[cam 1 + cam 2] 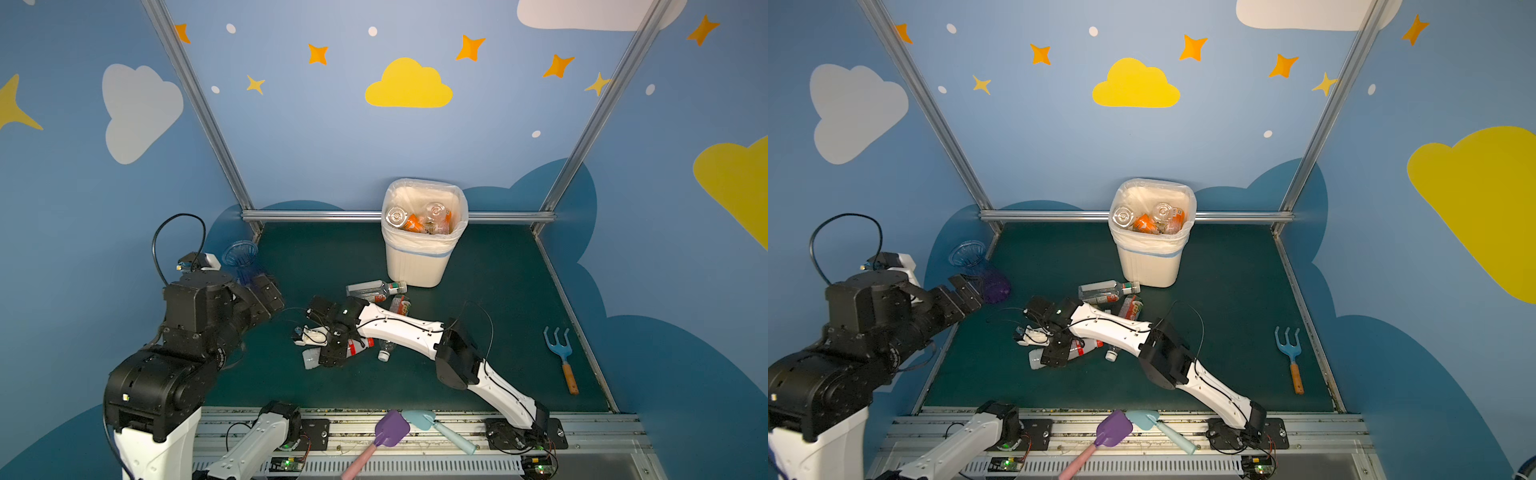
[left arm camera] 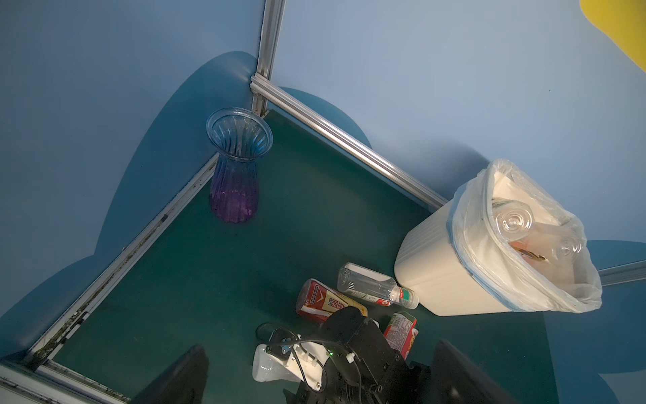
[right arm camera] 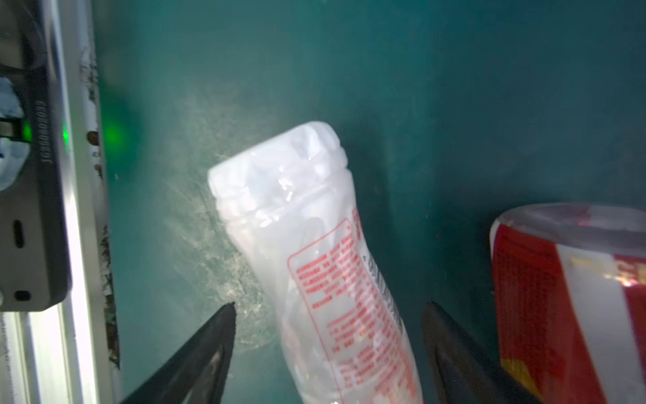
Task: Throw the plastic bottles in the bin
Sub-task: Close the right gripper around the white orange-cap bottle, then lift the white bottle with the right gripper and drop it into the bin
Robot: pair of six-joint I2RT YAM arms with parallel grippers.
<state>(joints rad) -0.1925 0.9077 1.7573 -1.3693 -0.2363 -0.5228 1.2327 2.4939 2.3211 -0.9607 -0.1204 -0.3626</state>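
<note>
Inside bin | clear and orange-labelled plastic bottles | piled near rim

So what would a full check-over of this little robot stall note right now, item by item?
Surface: green mat, scuffed, no spills seen.
Job's things: bin upright at the back, bottles inside; several more lie on the mat, including a clear bottle beside the bin.
Clutter: vase, rake, purple shovel, light-blue shovel.
Grippers: left pincer open, empty, up by the vase; right pincer open, straddling a white bottle, not yet gripping.
Cables: black loop above the left arm; thin cable arching over the right arm.
Surroundings: blue walls with clouds and stars; metal frame.
</note>
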